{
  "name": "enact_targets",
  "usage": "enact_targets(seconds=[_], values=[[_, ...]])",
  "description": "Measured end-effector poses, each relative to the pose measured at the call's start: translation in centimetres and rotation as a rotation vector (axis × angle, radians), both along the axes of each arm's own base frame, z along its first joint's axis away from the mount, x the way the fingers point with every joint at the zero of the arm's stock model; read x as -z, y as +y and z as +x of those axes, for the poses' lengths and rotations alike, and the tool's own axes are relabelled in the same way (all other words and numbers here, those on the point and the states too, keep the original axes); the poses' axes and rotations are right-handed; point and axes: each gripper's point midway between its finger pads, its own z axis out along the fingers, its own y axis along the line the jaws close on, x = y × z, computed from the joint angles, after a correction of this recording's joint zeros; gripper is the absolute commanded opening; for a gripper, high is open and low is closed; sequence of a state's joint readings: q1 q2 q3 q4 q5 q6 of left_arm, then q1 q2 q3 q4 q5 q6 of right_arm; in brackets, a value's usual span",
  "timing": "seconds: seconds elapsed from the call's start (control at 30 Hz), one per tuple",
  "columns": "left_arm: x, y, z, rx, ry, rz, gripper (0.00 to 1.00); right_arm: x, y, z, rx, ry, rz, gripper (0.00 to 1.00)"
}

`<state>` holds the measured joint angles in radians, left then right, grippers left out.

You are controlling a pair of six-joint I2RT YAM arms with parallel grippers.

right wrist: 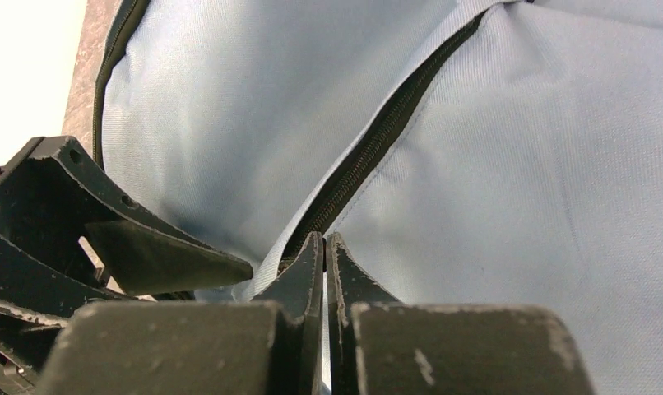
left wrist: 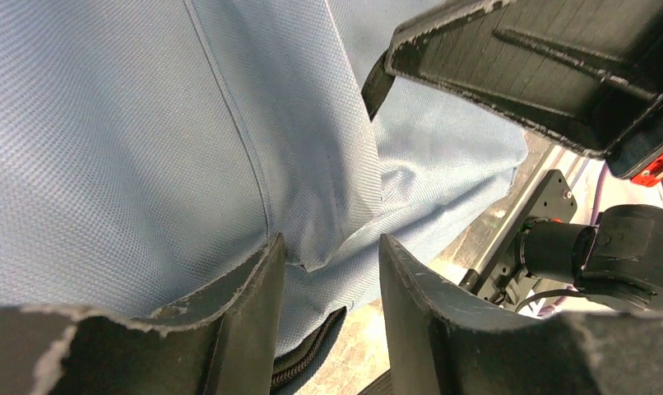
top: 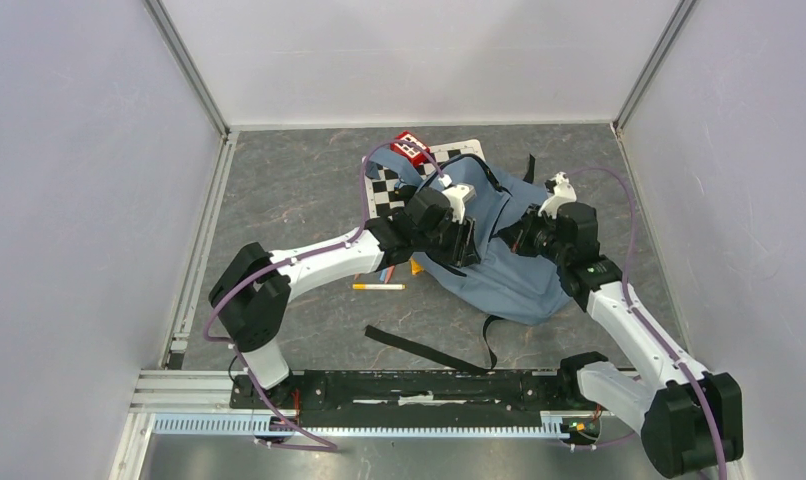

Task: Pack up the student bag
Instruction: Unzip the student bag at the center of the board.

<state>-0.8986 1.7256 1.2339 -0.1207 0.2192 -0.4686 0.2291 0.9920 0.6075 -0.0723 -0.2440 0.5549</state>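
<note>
The student bag (top: pixel 514 270) is a blue-grey fabric backpack lying flat at the table's centre. My left gripper (top: pixel 466 245) is at its left edge. In the left wrist view the jaws (left wrist: pixel 331 243) stand apart, pressed against the bag's fabric (left wrist: pixel 147 148), with a small fold between the tips. My right gripper (top: pixel 520 238) is on the bag's middle. In the right wrist view it (right wrist: pixel 325 239) is shut at the near end of the dark zipper (right wrist: pixel 386 132), which runs across the bag (right wrist: pixel 542 181). What is pinched is hidden by the fingertips.
A red toy (top: pixel 411 148) lies on a checkerboard sheet (top: pixel 391 188) behind the bag. A white pen (top: pixel 379 287) and an orange item (top: pixel 416 266) lie left of the bag under my left arm. A black strap (top: pixel 429 350) trails toward the arm bases.
</note>
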Motion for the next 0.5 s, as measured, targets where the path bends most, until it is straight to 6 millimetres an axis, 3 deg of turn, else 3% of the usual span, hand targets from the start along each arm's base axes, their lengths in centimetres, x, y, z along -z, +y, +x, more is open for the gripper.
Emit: enact_targets(seconds=[0.17, 0.4, 0.5], values=[[0.2, 0.1, 0.0, 0.004, -0.005, 0.009, 0.38, -0.2, -0.2, 0.7, -0.002, -0.023, -0.036, 0.00], [1.4, -0.1, 0.3, 0.024, -0.010, 0.039, 0.05, 0.1, -0.6, 1.1, 0.008, -0.019, -0.065, 0.00], [1.8, -0.3, 0.4, 0.033, -0.014, 0.050, 0.02, -0.1, -0.8, 1.5, 0.025, -0.021, -0.076, 0.00]])
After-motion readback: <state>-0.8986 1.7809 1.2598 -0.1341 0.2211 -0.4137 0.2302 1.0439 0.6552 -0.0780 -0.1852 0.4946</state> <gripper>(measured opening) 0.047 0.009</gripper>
